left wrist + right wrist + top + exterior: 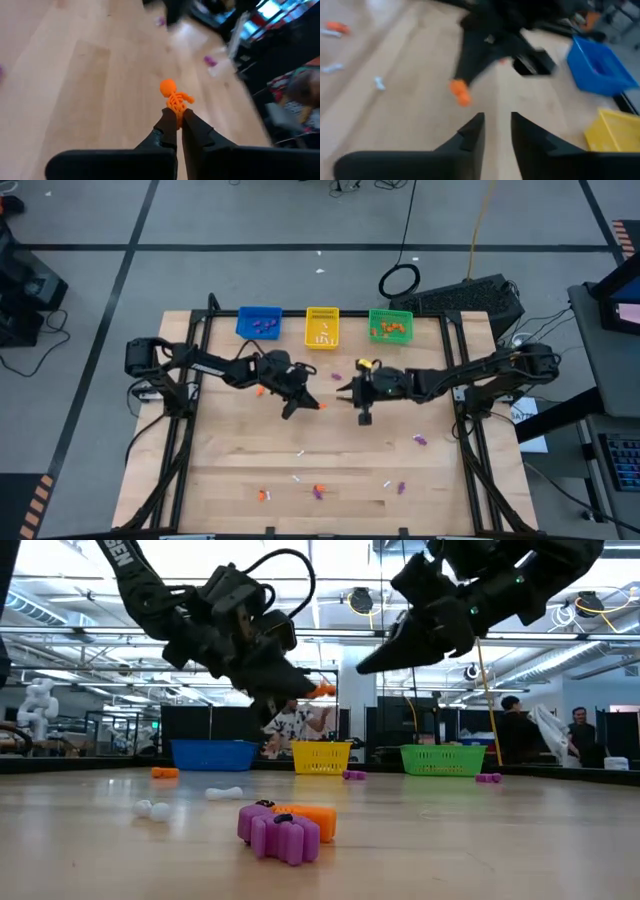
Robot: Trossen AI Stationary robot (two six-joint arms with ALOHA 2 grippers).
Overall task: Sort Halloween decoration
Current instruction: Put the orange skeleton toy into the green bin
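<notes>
We have the left pincer (176,116) clamped on an orange skeleton (174,97), lifted clear of the bench (240,470) so it can travel to a basket. Facing it, just apart, our right pincer (497,125) stands parted and empty.

Grey floor (90,290), black tape lines; bright ceiling lights (360,600).

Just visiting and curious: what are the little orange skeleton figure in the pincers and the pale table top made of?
The little orange skeleton figure, pinched in the left gripper, looks like moulded plastic: one flat, matte orange throughout, with rounded skull and ribs. The pale table top looks like light wood: plank seams and faint grain show, with a soft sheen.
</notes>
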